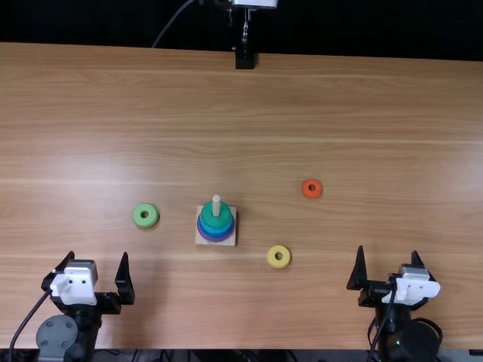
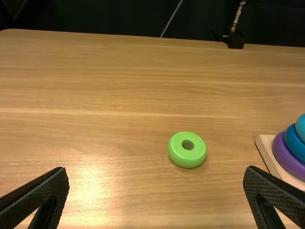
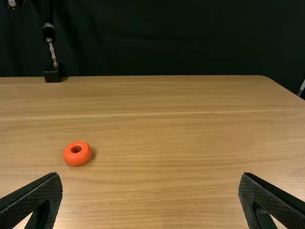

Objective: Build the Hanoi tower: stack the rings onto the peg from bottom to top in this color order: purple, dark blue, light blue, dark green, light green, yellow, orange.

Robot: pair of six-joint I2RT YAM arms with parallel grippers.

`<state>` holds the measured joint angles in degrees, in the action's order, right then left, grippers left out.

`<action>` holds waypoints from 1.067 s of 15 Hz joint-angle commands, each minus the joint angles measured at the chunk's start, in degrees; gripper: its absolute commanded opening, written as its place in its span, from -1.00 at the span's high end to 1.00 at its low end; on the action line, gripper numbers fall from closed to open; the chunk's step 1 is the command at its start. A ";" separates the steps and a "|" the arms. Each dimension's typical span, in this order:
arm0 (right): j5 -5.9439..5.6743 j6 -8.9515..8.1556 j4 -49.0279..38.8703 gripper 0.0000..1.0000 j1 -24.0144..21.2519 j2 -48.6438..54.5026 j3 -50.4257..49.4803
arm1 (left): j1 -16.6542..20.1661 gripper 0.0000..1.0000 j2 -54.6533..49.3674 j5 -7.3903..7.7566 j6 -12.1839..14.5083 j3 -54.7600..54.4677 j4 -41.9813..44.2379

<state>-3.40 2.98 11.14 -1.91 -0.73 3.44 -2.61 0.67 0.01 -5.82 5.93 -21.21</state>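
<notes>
On the bench (image 1: 339, 113), we see both the left tool (image 1: 99, 255) and the right tool (image 1: 388, 250) spread and empty. We judge four of seven rings done: over the base (image 1: 201, 238), purple (image 2: 286, 155), dark blue (image 2: 294, 144), light blue (image 2: 301, 128) and dark green (image 1: 216, 219) sit correctly on the peg (image 1: 216, 204). Three remain for us: light green (image 2: 183, 158), left of the base; yellow (image 1: 278, 264), near its right; and orange (image 1: 312, 194), farther off.
</notes>
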 commanded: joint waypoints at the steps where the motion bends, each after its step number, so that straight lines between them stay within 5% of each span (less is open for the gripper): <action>1: -0.61 0.29 6.33 -1.00 -0.81 0.73 -2.56 | 0.41 -1.00 -0.67 -0.22 0.76 -5.93 -4.52; 16: -0.61 -0.24 7.70 -1.00 -0.72 0.73 -2.56 | 0.68 -1.00 -0.67 -0.33 0.66 -5.93 -4.63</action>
<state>-3.38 3.01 14.72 -1.93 -0.73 4.56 -2.55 0.67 0.01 -5.80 5.93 -21.26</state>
